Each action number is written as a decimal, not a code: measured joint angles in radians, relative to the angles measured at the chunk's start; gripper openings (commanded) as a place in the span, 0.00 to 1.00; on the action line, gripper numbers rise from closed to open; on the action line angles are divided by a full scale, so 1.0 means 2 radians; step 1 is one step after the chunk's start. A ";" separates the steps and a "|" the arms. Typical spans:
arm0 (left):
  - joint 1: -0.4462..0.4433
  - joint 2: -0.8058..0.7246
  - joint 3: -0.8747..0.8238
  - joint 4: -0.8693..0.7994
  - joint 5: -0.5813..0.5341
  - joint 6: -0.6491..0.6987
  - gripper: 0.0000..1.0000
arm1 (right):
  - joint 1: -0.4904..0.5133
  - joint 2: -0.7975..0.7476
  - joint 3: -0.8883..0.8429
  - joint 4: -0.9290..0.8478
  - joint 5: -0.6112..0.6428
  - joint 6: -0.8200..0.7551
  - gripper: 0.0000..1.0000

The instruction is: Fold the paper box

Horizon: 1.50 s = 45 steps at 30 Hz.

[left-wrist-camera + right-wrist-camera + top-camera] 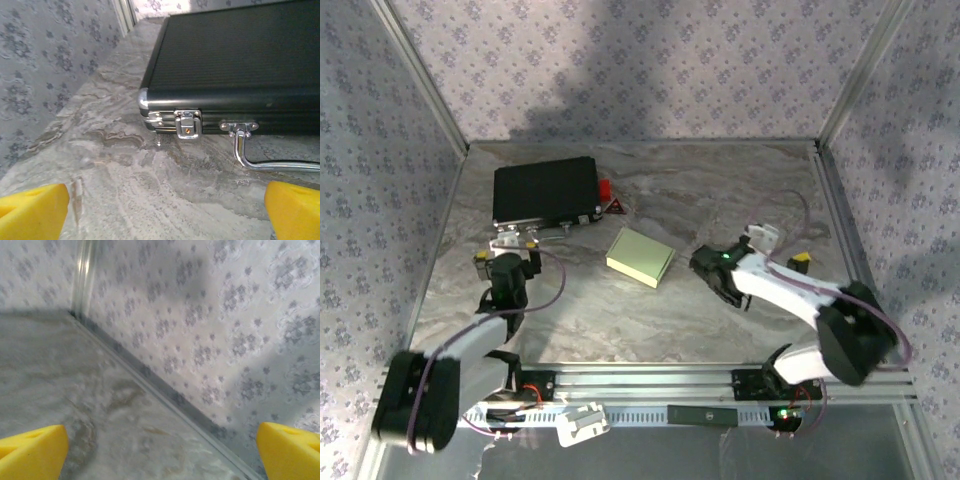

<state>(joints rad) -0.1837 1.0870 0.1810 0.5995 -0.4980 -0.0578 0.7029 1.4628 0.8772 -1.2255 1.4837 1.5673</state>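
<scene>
At the near edge of the bench [720,320], two arms are bolted side by side. Both reach forward and hold nothing.

The left fingers [31,211] are spread wide and hang low over the marbled surface. They face the front of the black case [544,190], with a gap before it. The right fingers [289,450] are just as wide apart and point toward the right wall [225,315], away from the work. To my eye, both arms are standing off to leave the middle free.

One paper box [640,257] lies flat in that middle ground, between the two arms and touching neither. It sits skewed to the bench edges, where either arm could reach it. It looks like a closed, flat rectangle rather than an open sheet, so I judge the folding to be done or nearly done.

Farther back is the single black case, lying shut. Two latches [187,125] and one metal handle [270,162] show on its front. One small red object [605,190] sits against its right end.
</scene>
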 measured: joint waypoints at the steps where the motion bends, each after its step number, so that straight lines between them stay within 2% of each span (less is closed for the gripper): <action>1: 0.005 0.027 0.001 0.024 0.006 0.003 1.00 | 0.005 0.038 0.021 -0.042 0.006 0.049 0.98; 4: 0.019 0.076 0.010 0.067 0.021 0.005 1.00 | 0.009 0.126 0.074 -0.113 0.020 0.140 0.98; 8: 0.038 0.107 0.025 0.111 0.041 0.008 1.00 | 0.005 0.138 0.083 -0.158 0.029 0.197 0.98; 13: 0.066 0.177 0.021 0.205 0.057 0.004 1.00 | -0.020 0.098 0.064 -0.189 0.033 0.227 0.98; 20: 0.069 0.183 0.021 0.222 0.080 0.003 1.00 | -0.033 0.036 0.044 -0.192 0.035 0.238 0.98; 25: 0.104 0.213 0.045 0.221 0.115 -0.011 1.00 | -0.034 -0.066 0.059 -0.192 0.035 0.242 0.98; 28: 0.107 0.219 0.057 0.200 0.129 -0.015 1.00 | -0.027 -0.113 0.078 -0.192 0.035 0.235 0.98; 33: 0.107 0.220 0.062 0.186 0.141 -0.015 1.00 | -0.009 -0.127 0.117 -0.192 0.035 0.210 0.98; 35: 0.107 0.220 0.062 0.183 0.143 -0.015 1.00 | 0.008 -0.143 0.138 -0.191 0.032 0.184 0.98; 38: 0.107 0.220 0.063 0.180 0.145 -0.015 1.00 | 0.062 -0.213 0.208 -0.190 0.031 0.135 0.98; 40: 0.105 0.220 0.065 0.174 0.144 -0.015 1.00 | 0.116 -0.266 0.281 -0.189 0.033 0.098 0.98; 42: 0.101 0.220 0.070 0.166 0.144 -0.015 1.00 | 0.192 -0.299 0.352 -0.189 0.038 0.066 0.98; 45: 0.099 0.220 0.076 0.160 0.145 -0.015 1.00 | 0.288 -0.341 0.389 -0.189 0.046 0.049 0.98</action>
<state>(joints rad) 0.0147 1.5261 0.3325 0.9192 -0.2089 -0.0872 1.2797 0.7803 1.6547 -1.6039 1.5753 1.6653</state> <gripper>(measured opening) 0.996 0.984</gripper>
